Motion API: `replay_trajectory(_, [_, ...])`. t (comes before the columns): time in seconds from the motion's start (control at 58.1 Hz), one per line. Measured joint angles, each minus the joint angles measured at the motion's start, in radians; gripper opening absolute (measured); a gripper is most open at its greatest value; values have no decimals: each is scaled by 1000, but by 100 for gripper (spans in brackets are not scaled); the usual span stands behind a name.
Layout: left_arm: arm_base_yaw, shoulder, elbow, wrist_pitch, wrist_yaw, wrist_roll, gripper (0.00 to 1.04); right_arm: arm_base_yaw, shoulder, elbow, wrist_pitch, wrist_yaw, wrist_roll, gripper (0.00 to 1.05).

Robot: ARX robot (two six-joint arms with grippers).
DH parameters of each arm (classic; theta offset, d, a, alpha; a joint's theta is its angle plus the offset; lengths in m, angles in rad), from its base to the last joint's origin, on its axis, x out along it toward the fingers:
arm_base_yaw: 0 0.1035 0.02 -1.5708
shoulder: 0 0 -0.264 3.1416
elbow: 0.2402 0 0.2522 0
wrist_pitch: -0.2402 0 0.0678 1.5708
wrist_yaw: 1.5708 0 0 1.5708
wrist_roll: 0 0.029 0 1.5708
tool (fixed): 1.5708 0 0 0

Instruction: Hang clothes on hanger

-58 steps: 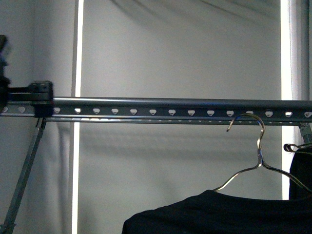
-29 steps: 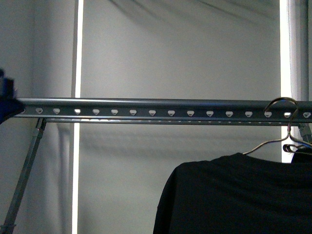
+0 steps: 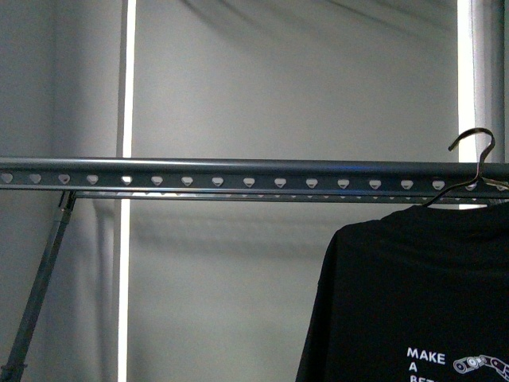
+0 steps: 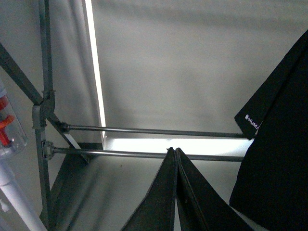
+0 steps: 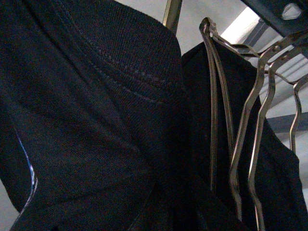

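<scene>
The black T-shirt (image 3: 413,294) is hanging in the lower right of the front view, with its "MAKE A" print showing at the bottom edge. It is also filling most of the right wrist view. It is riding on a wire hanger (image 3: 482,163) whose hook is standing above the rail (image 3: 238,171) near the right edge. I cannot tell whether the hook is bearing on the rail. I am judging the task as nearly done, with seating the hook and letting go left to do.

The left jaws, at the bottom centre of the left wrist view, are pressing together on nothing. The right jaws are not showing in any view, so I cannot tell their state.

Counting: one printed T-shirt, one rail, and one slanted strut (image 3: 44,278) at lower left. In the right wrist view, at least two further wire hangers (image 5: 260,120) are crowding the right side.
</scene>
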Motion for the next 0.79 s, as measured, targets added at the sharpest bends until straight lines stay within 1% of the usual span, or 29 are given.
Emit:
replay_trajectory(0.293, [0,-118,-120,4,0,0,4,31,106,170,-107,91,-8,3])
replay_trajectory(0.585, [0,-259,-206,-49,0,0,4,78,248,364,-178,254,-90,3])
replay_trajectory(0.74, [0,-334,-234,-94,0,0,4,125,273,440,-187,331,-138,3])
replay_trajectory(0.792, [0,-361,-243,-112,0,1,4,143,278,458,-193,343,-152,3])
